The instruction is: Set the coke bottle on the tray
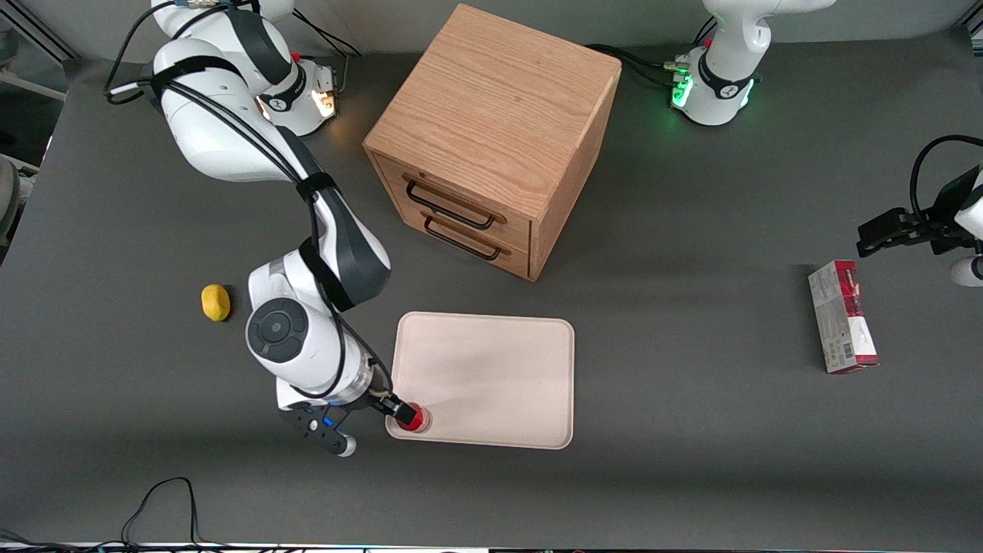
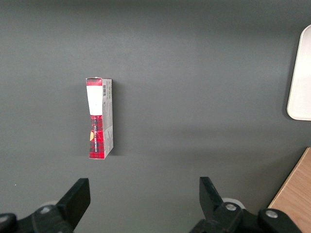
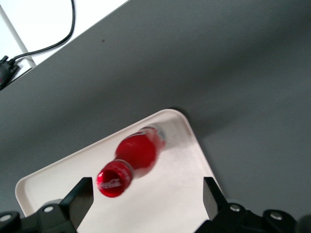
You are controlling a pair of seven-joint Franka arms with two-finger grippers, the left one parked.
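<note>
The coke bottle (image 1: 415, 417), with its red cap and red label, stands on the tray (image 1: 491, 361), at the tray's corner nearest the front camera and toward the working arm's end. My right gripper (image 1: 392, 408) hangs just above that corner. In the right wrist view the gripper (image 3: 146, 194) is wide open and holds nothing. The bottle (image 3: 136, 158) is seen cap-first on the pale tray (image 3: 48, 187), close to one finger and apart from both. I cannot tell whether it is fully upright or tilted.
A wooden drawer cabinet (image 1: 491, 138) stands farther from the front camera than the tray. A yellow lemon-like lump (image 1: 216, 302) lies beside my arm. A red-and-white carton (image 1: 842, 316) lies toward the parked arm's end; it also shows in the left wrist view (image 2: 99, 119).
</note>
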